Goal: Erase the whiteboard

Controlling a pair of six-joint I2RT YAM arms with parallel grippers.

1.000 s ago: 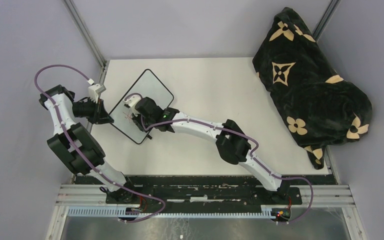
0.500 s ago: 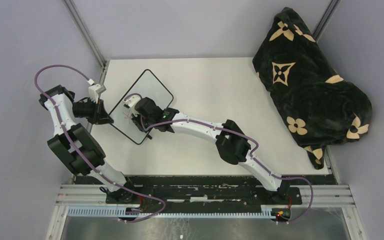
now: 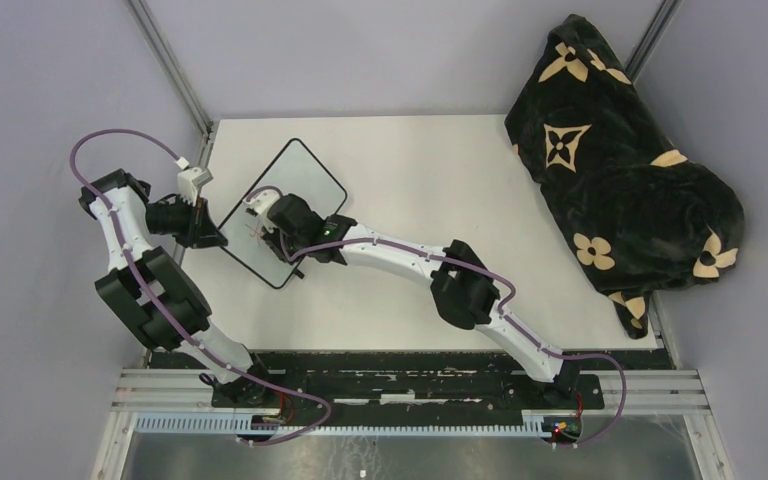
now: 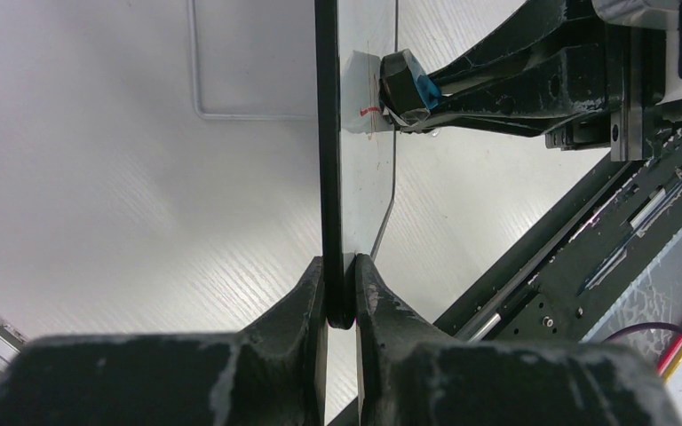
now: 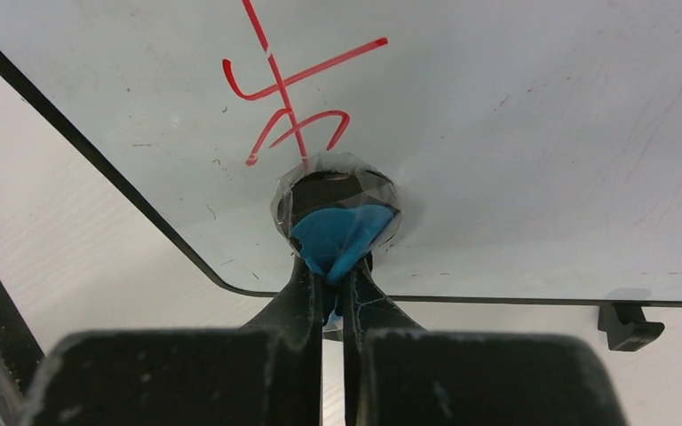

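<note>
The whiteboard (image 3: 305, 178) sat upper left in the top view, its edge clamped by the left gripper (image 4: 341, 297). The right gripper (image 5: 332, 288) pinched a blue eraser (image 5: 337, 232) against it, just below the red marks (image 5: 289, 98). This looked like the wiping step; next, the eraser needed sweeping up across them.

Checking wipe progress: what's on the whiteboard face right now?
A red marker scribble sits on the whiteboard. Right beside it, a blue eraser pad in the right gripper touches the surface. Any ink under the pad is covered.
</note>
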